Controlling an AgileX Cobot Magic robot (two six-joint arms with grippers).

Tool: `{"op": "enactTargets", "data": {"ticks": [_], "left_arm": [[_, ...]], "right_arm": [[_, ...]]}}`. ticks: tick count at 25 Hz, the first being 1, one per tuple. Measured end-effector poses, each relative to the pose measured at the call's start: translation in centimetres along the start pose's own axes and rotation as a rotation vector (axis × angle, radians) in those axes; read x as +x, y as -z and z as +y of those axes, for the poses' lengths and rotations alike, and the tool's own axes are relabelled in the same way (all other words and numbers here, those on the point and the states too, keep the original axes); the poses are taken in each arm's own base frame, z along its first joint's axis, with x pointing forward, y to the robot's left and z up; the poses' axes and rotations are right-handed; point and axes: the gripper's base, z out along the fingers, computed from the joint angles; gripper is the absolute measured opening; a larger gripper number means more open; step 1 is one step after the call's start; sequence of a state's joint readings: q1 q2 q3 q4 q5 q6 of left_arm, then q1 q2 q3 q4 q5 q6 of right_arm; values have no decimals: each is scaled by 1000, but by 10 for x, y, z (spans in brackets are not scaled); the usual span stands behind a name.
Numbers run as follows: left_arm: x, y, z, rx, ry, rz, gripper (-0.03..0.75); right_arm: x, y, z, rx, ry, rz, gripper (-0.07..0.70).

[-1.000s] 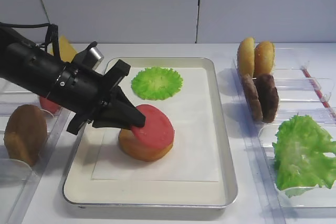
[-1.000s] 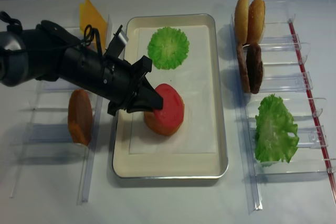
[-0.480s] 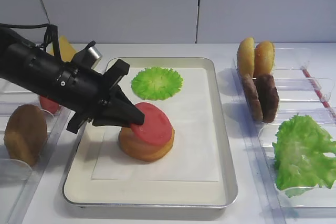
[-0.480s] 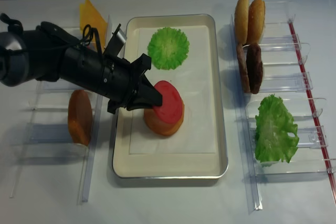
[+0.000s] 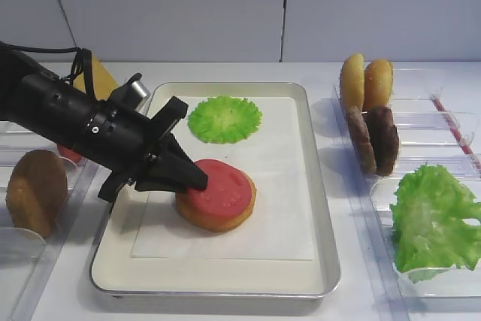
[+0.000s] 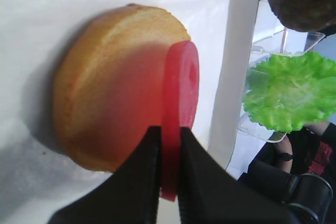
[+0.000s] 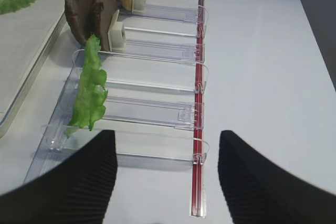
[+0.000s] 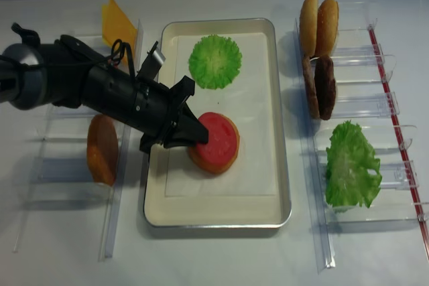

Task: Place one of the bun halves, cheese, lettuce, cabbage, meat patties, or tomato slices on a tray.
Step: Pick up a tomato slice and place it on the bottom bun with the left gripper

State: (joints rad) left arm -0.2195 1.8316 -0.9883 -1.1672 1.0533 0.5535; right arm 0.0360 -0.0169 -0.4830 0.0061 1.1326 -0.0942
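A red tomato slice lies nearly flat on top of a golden bun half in the middle of the silver tray. My left gripper is shut on the slice's left edge; the left wrist view shows both fingers pinching the tomato slice against the bun half. A round green cabbage leaf lies at the back of the tray. My right gripper stands open over the white table, nothing between its fingers.
Clear bins on the right hold two bun halves, two meat patties and lettuce. On the left stand another bun half, a red slice behind the arm, and yellow cheese.
The left gripper has come down and brought the tilted tomato slice flat onto the bun half. Its jaws stay shut. The right gripper has stayed open and still.
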Motion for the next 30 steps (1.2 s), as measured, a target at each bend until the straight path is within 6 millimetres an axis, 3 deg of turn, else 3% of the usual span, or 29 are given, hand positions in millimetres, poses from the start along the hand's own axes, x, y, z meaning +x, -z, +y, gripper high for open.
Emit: {"op": "enactTargets", "data": {"ticks": [8, 17, 30], "left_arm": [[0, 0, 0, 0, 18, 0, 46], [0, 0, 1, 0, 53, 2, 162], [3, 3, -1, -24, 91, 18, 186]], "right_arm": [[0, 0, 0, 0, 0, 0, 444], [0, 0, 0, 0, 0, 0, 444], [0, 0, 0, 0, 0, 0, 444]]}}
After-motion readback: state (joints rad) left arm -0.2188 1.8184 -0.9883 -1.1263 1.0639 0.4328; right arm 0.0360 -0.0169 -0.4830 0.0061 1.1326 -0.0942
